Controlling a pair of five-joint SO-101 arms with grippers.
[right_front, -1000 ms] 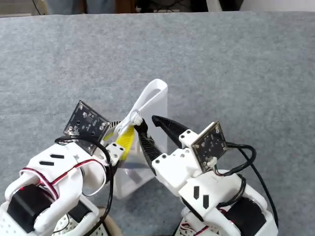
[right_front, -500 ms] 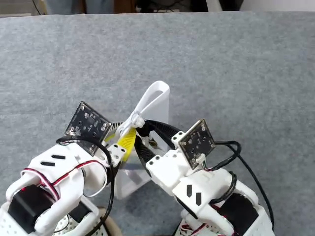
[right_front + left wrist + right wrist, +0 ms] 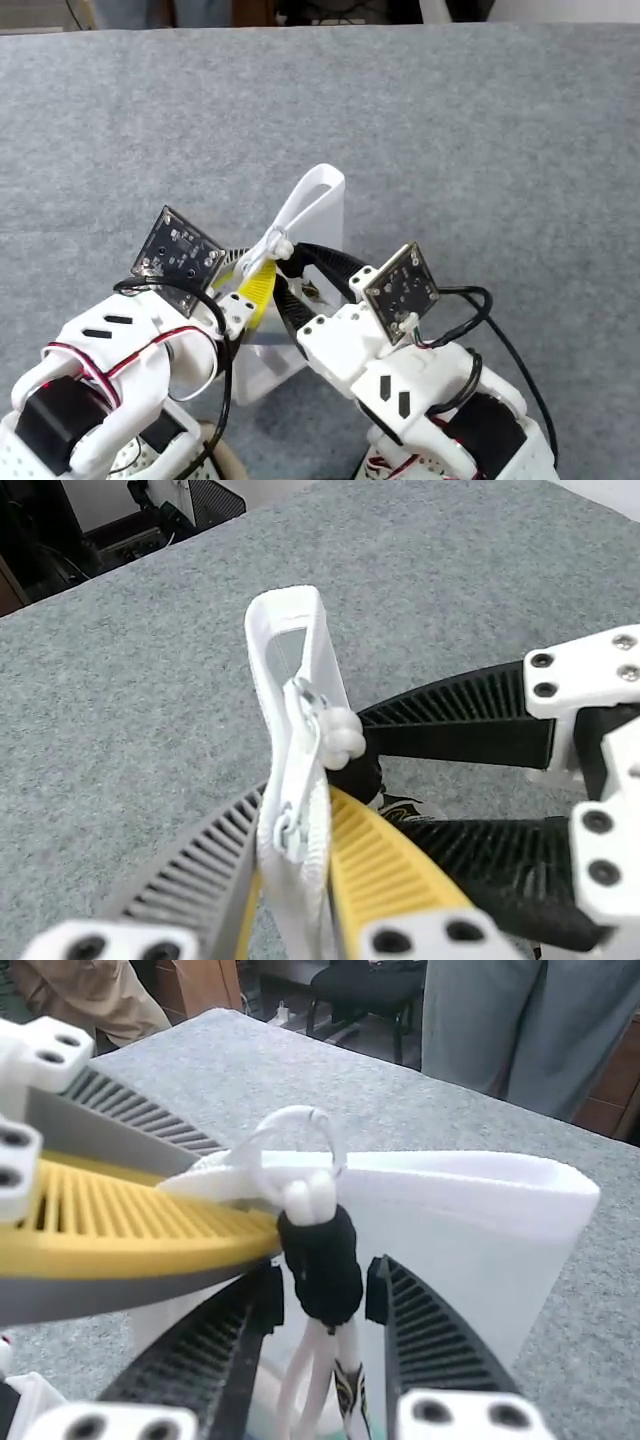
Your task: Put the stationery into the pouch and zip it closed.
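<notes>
A white see-through pouch [image 3: 322, 210] stands upright on the grey table. My left gripper [image 3: 255, 282], with one yellow and one grey finger, is shut on the pouch's zipped top edge [image 3: 300, 670]. In the left wrist view the left gripper [image 3: 295, 865] pinches that edge just behind the white zipper slider [image 3: 335, 738]. My right gripper [image 3: 322, 1290] has its black fingers pressed on either side of the black toggle [image 3: 320, 1260] of the zipper pull cord. In the high view the right gripper [image 3: 298, 275] sits beside the left one. A small printed item [image 3: 346, 1396] hangs outside the pouch, on the cord below the toggle.
Grey felt covers the table [image 3: 480, 130], with open room beyond and to both sides of the pouch. Both arm bodies crowd the near edge, the left one [image 3: 110, 370] and the right one [image 3: 420, 390] close together.
The right arm swung left toward the pouch and its wide-open fingers closed around the zipper pull; over the last half second nothing has moved. The left gripper has kept its hold.
</notes>
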